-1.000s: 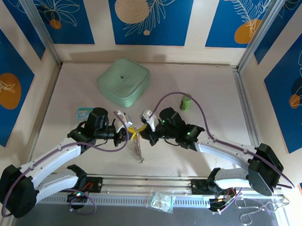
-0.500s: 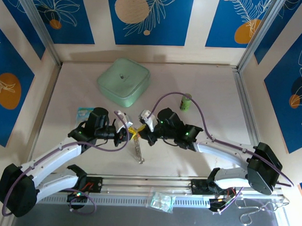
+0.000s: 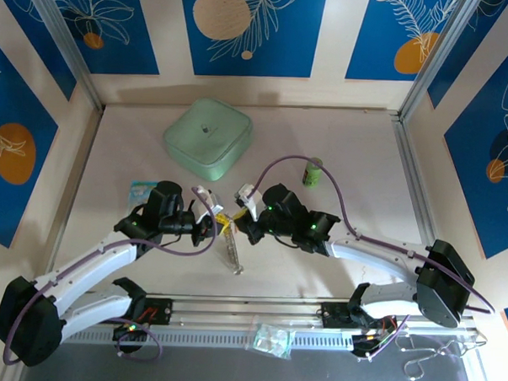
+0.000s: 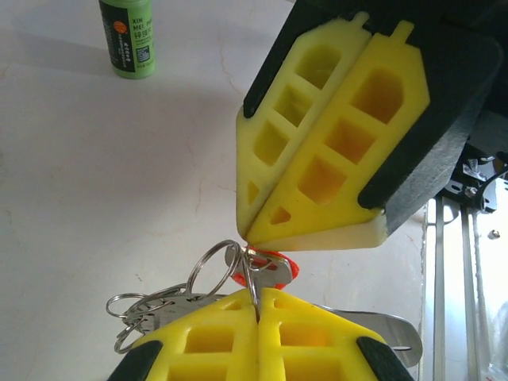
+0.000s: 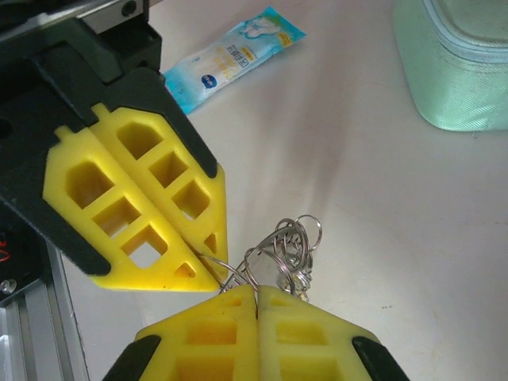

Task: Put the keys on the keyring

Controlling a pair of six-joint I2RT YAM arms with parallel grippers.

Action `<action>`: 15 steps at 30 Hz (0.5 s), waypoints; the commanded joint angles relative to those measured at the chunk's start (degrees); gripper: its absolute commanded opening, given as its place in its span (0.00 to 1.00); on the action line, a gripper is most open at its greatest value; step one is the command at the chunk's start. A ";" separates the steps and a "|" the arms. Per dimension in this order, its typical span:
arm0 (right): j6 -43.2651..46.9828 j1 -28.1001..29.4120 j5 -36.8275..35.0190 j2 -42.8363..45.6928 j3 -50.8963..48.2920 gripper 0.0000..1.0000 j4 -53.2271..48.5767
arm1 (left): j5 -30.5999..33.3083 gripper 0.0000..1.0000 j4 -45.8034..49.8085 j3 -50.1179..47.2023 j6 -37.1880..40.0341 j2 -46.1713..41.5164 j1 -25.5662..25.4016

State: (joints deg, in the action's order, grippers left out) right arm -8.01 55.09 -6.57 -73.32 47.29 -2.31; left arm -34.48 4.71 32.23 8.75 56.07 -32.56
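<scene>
The left arm's fingers (image 4: 230, 317) are clamped fully shut on a wire loop of the keyring (image 5: 287, 246), a cluster of thin silver rings over the pale bench (image 3: 340, 144). A red-headed metal key (image 4: 276, 268) is seen just behind that pinch. The right arm's fingers (image 5: 286, 313), likewise closed tight, are pinched on the same keyring, probably so that it is steadied or prised apart for threading.

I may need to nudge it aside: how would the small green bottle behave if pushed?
The green bottle seems to stand upright and narrow, so a push would probably tip it. Being round, it would likely then roll on the smooth table. Its small size suggests light.
</scene>
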 commanded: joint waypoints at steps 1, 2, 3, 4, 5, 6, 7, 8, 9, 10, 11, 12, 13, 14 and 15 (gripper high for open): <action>-2.75 -0.34 -3.93 0.14 2.13 0.00 -0.72 | -1.61 0.00 -1.18 0.26 2.88 -1.80 -1.00; -3.21 -0.33 -3.53 0.11 2.11 0.00 -0.84 | -1.37 0.00 -0.88 0.23 3.32 -1.84 -1.15; -3.63 -0.33 -3.05 0.12 2.24 0.00 -0.81 | -0.96 0.00 -0.81 0.28 3.71 -1.98 -1.28; -3.99 -0.33 -2.57 0.02 2.31 0.00 -0.85 | -0.68 0.00 -0.75 0.20 4.02 -2.11 -1.35; -4.24 -0.33 -2.17 0.00 2.32 0.00 -0.82 | -0.42 0.00 -0.80 0.08 4.48 -2.24 -1.53; -4.35 -0.34 -1.81 -0.04 2.44 0.00 -0.82 | -0.01 0.00 -0.83 0.04 4.89 -2.45 -1.63; -4.44 -0.33 -1.57 -0.07 2.36 0.00 -0.84 | 0.35 0.00 -0.92 -0.05 5.16 -2.62 -1.76; -4.45 -0.33 -1.29 -0.14 2.32 0.00 -0.79 | 0.77 0.00 -1.17 -0.27 5.48 -2.80 -1.89; -4.49 -0.42 -0.81 -0.21 2.28 0.00 -0.85 | 1.05 0.00 -1.52 -0.46 5.84 -3.12 -1.98; -4.47 -0.43 -0.24 -0.27 2.17 0.00 -0.83 | 1.08 0.00 -1.82 -0.63 6.00 -3.35 -2.11; -4.47 -0.49 0.73 -0.29 1.95 0.03 -0.64 | 1.18 0.00 -2.30 -0.91 6.21 -3.60 -2.24; -4.43 -0.42 1.42 -0.33 1.71 0.10 -0.60 | 1.00 0.00 -2.83 -1.10 6.47 -4.03 -2.39; -4.60 -0.51 1.83 -0.22 1.31 0.16 -0.59 | 0.94 0.00 -3.01 -1.35 6.75 -4.29 -2.59; -4.70 -0.72 2.50 -0.04 0.81 0.22 -0.64 | 0.95 0.00 -3.20 -1.55 7.25 -4.75 -2.84; -4.68 -0.98 3.60 0.47 0.17 0.27 -0.47 | 1.03 0.00 -3.22 -1.82 7.99 -5.12 -3.03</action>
State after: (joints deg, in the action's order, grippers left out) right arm -12.25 54.81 -5.13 -73.32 47.79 -2.76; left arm -31.46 3.97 30.92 14.00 52.77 -34.24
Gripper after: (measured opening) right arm 0.243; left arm 0.043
